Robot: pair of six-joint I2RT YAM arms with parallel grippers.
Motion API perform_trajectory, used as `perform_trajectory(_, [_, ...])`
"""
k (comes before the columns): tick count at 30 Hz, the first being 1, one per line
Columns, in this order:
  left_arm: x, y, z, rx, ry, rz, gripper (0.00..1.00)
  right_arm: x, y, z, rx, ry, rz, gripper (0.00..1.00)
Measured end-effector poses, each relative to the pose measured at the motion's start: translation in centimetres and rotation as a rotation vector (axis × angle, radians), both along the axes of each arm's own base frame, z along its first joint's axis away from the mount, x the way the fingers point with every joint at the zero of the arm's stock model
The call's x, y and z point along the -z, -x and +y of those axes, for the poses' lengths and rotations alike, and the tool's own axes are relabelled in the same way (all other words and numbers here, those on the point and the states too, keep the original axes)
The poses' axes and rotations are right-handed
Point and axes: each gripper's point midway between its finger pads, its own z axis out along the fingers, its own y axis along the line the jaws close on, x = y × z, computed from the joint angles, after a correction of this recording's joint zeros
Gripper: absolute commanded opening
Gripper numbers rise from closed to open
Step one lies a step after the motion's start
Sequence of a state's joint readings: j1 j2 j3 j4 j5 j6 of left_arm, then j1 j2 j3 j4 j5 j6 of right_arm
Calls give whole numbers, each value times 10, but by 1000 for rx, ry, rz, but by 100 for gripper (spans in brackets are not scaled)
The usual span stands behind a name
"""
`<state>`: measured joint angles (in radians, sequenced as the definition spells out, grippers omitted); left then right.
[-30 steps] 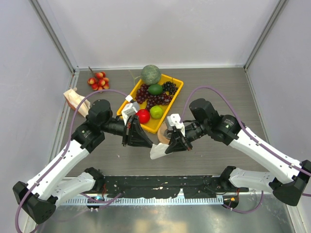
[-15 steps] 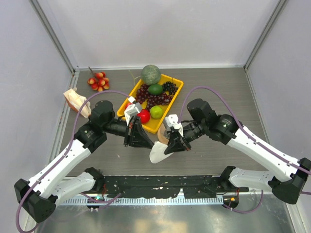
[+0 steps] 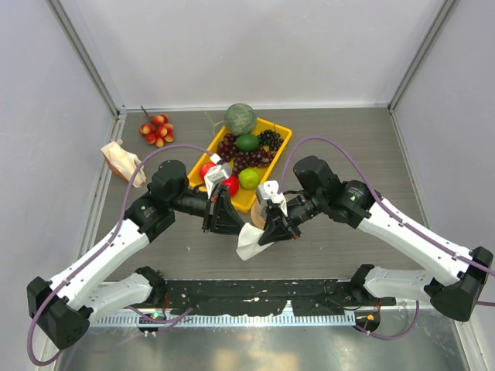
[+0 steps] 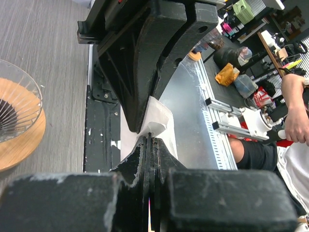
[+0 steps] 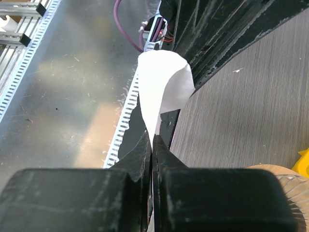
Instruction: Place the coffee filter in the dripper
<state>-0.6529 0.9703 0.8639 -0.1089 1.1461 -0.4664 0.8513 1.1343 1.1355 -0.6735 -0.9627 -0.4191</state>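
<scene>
Both arms swing inward, their elbows drifting toward the middle of the surface [image 3: 348, 147]. The left pincer [image 3: 236, 228] slides right and the right pincer [image 3: 264, 234] slides left, narrowing the gap between them. The white paper coffee filter [image 3: 247, 243] they pinch shifts slightly left.

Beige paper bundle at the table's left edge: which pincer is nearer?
Left: the left pincer sits right of the beige paper bundle; the right pincer lies farther right still.

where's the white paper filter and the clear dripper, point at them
white paper coffee filter [image 5: 161, 82]: right wrist view, its curled middle.
clear cone-shaped glass dripper [image 4: 17, 104]: left wrist view, ribbed wall.
</scene>
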Motion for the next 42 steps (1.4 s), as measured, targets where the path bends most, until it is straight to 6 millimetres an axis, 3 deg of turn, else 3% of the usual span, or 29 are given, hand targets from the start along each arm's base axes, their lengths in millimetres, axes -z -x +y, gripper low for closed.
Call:
perform_trajectory(7, [4, -1, 0, -7, -5, 10, 0, -1, -1, 1, 6, -4, -3, 5])
perform_trajectory(13, [0, -4, 8, -41, 8, 0, 52, -2, -3, -1, 10, -7, -30, 5])
perform_trajectory(17, [-7, -7, 20, -83, 32, -65, 66, -8, -1, -7, 9, -28, -78, 5])
perform_trajectory(32, [-11, -4, 26, -89, 46, -116, 65, -10, 4, -12, -9, -52, -78, 5])
perform_trajectory(42, [-10, 2, 22, -56, 47, -99, 53, -5, 4, -9, -13, -35, -42, 5])
